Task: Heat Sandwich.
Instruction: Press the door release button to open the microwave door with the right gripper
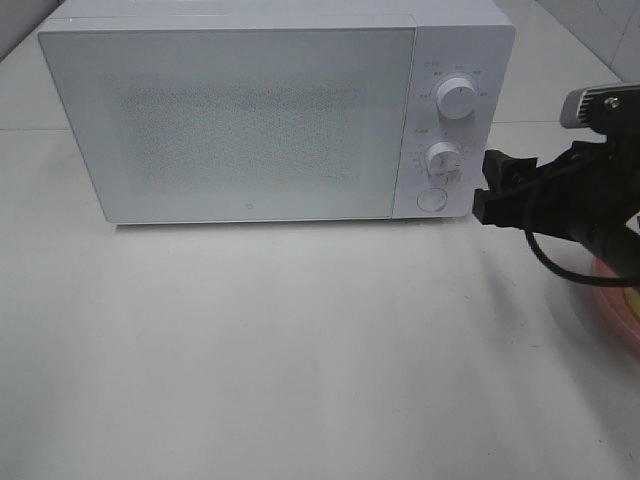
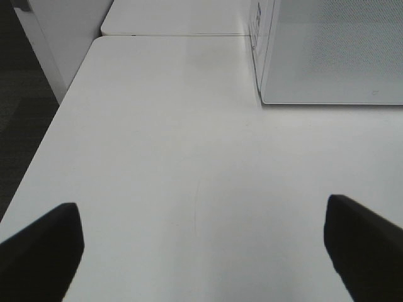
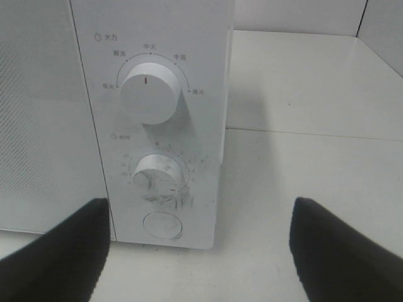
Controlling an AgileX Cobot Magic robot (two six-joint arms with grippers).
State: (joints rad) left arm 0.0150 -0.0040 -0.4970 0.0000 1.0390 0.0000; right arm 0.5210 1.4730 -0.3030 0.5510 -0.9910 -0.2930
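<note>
So the microwave (image 1: 230, 120) is sitting at the far side of the table (image 1: 300, 350) with its door (image 1: 225, 125) shut, and honestly I can't see the sandwich anywhere. The door is frosted, so it could be in there, no way to tell. There's a sliver of a pink plate (image 1: 618, 302) at the near right edge, tucked under the right arm, with a yellowish smear on it that's too cut off to call.

The right gripper (image 1: 490, 188) is the one in play. It hangs just right of the control panel and a touch nearer than it, pointing in at the panel at about the height of the lower knob (image 1: 442, 157) and the round button (image 1: 431, 198), not touching either. The upper knob (image 1: 456, 97) is above its line. Its fingers are spread wide with nothing between them. From the wrist view both knobs sit left of the gap's centre, so my guess is it needs to slide left before it can reach the knob or the button.

The left gripper (image 2: 201, 251) is parked over bare table off the microwave's left end, fully spread, empty, way further from the controls.
</note>
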